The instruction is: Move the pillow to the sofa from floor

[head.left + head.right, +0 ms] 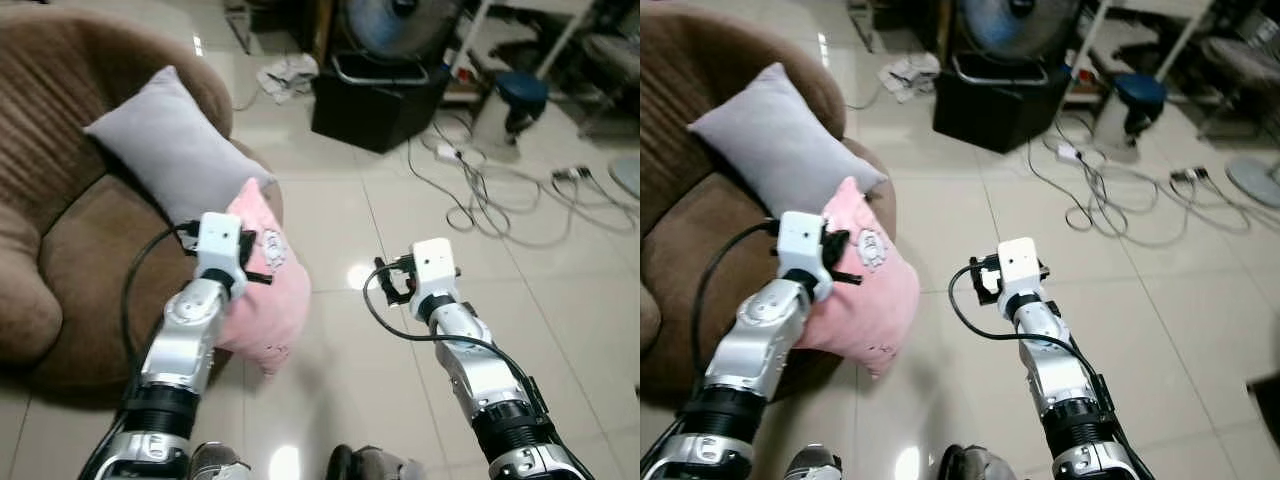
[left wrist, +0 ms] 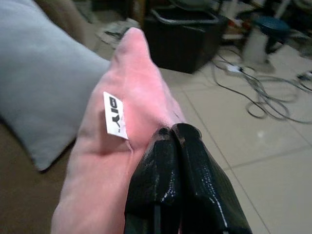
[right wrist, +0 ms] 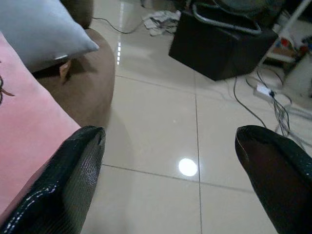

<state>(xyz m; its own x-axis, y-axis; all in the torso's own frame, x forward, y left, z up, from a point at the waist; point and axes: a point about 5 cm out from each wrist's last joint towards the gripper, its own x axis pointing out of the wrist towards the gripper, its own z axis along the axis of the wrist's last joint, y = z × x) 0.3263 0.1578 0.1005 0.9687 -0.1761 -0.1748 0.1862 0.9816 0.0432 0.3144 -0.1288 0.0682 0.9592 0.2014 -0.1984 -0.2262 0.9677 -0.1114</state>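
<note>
A pink pillow (image 1: 277, 292) with a small white tag (image 2: 115, 115) hangs at the front edge of the brown sofa (image 1: 90, 235), its lower corner off the floor. My left gripper (image 2: 173, 132) is shut on the pillow's seam near the tag. A grey pillow (image 1: 165, 145) leans on the sofa's seat just behind the pink one. To the right, my right gripper (image 3: 169, 134) is held open above the bare tiles, with the pink pillow (image 3: 29, 141) beside its left finger and nothing between the fingers.
A black box (image 1: 375, 100) with a fan (image 1: 395, 20) behind it stands ahead on the tiled floor. Loose cables and a power strip (image 1: 480, 190) lie to the right, near a blue stool (image 1: 520, 92). Crumpled cloth (image 1: 285, 72) lies by the sofa's far end.
</note>
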